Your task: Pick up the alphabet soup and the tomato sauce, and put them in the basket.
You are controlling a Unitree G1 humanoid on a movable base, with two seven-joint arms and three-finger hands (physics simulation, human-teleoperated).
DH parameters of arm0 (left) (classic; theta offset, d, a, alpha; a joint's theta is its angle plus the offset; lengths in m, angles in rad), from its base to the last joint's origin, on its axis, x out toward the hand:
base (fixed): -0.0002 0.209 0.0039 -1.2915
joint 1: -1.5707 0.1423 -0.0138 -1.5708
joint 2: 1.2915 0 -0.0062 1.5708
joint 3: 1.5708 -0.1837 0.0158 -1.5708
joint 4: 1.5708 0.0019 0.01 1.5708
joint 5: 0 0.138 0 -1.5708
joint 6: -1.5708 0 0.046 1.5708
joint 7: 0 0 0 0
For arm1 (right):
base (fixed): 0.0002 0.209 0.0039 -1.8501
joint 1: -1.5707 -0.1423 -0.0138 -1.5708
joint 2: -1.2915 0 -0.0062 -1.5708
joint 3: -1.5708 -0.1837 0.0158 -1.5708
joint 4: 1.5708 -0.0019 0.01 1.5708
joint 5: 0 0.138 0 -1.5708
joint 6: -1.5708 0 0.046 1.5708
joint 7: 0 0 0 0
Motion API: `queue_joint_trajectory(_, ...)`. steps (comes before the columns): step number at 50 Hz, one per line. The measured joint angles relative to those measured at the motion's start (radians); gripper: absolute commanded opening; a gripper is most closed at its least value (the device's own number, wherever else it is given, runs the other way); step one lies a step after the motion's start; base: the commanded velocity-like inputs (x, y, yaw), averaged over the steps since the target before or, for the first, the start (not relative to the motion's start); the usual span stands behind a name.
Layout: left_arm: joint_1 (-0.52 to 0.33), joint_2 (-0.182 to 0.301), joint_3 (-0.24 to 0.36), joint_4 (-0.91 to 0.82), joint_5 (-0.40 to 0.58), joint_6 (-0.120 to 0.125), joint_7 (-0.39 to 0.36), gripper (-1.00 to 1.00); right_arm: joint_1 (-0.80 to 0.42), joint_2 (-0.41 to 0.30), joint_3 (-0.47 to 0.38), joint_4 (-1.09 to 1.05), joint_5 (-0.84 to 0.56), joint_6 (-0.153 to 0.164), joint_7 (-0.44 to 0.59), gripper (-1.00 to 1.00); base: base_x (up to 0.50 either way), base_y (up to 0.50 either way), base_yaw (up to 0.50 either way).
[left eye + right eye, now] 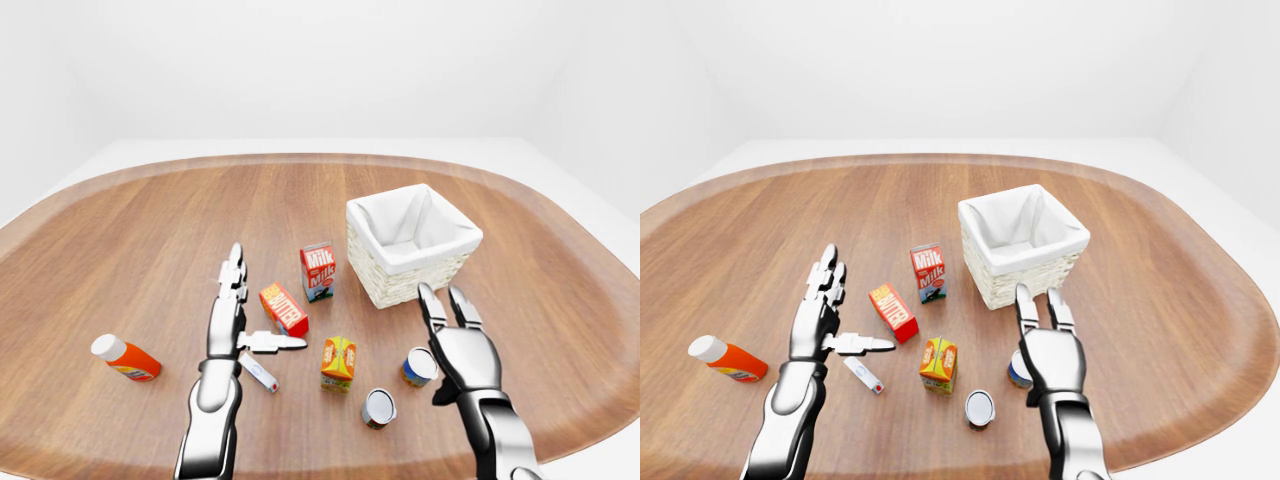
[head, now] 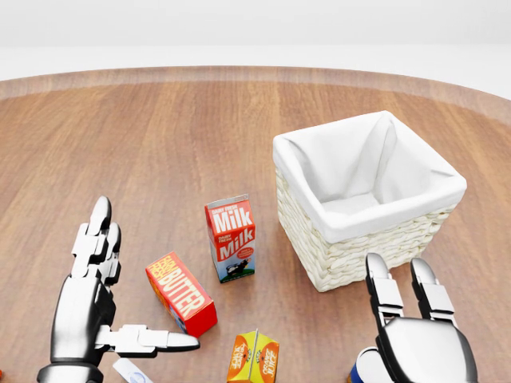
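A blue and orange can [image 1: 418, 367], seemingly the alphabet soup, stands upright just left of my right hand [image 1: 446, 332]. The hand hovers beside it with its fingers spread, open and empty. A second can [image 1: 379, 407], red-rimmed and lying with its grey end up, looks like the tomato sauce; it is lower and further left. The white-lined wicker basket [image 1: 412, 245] stands above the right hand. On the left, my left hand [image 1: 242, 312] is open, fingers stretched up and thumb pointing right, left of the butter box [image 1: 284, 308].
A milk carton [image 1: 318, 270] stands left of the basket. An orange juice carton [image 1: 338, 362] sits between the hands. A small white tube [image 1: 258, 371] lies under the left thumb. A ketchup bottle [image 1: 125, 357] lies far left on the round wooden table [image 1: 150, 230].
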Motion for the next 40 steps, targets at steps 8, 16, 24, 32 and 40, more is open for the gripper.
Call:
queue_joint_trajectory(8, 0.001, 0.0, 0.0, 0.0, 0.001, 0.0, -0.001, 1.0, -0.006, -0.011, 0.013, 0.05, -0.001, 0.012, -0.018, 1.0, 0.0, 0.0, 0.0)
queue_joint_trajectory(16, 0.0, 0.0, 0.0, 0.002, 0.002, 0.0, -0.001, 1.0, -0.013, -0.021, 0.022, 0.101, 0.0, 0.021, -0.038, 1.0, 0.0, 0.0, 0.0)
queue_joint_trajectory(24, 0.0, 0.0, -0.001, 0.002, 0.003, 0.0, 0.0, 1.0, -0.032, -0.031, 0.024, 0.168, 0.009, 0.028, -0.067, 1.0, 0.0, 0.0, 0.0)
queue_joint_trajectory(32, 0.0, 0.0, -0.002, 0.005, 0.004, 0.0, 0.0, 1.0, -0.052, -0.041, 0.026, 0.234, 0.018, 0.036, -0.096, 1.0, 0.0, 0.0, 0.0)
queue_joint_trajectory(40, -0.002, 0.0, -0.001, 0.009, 0.004, 0.0, 0.001, 1.0, -0.075, -0.051, 0.026, 0.301, 0.028, 0.043, -0.125, 1.0, 0.0, 0.0, 0.0)
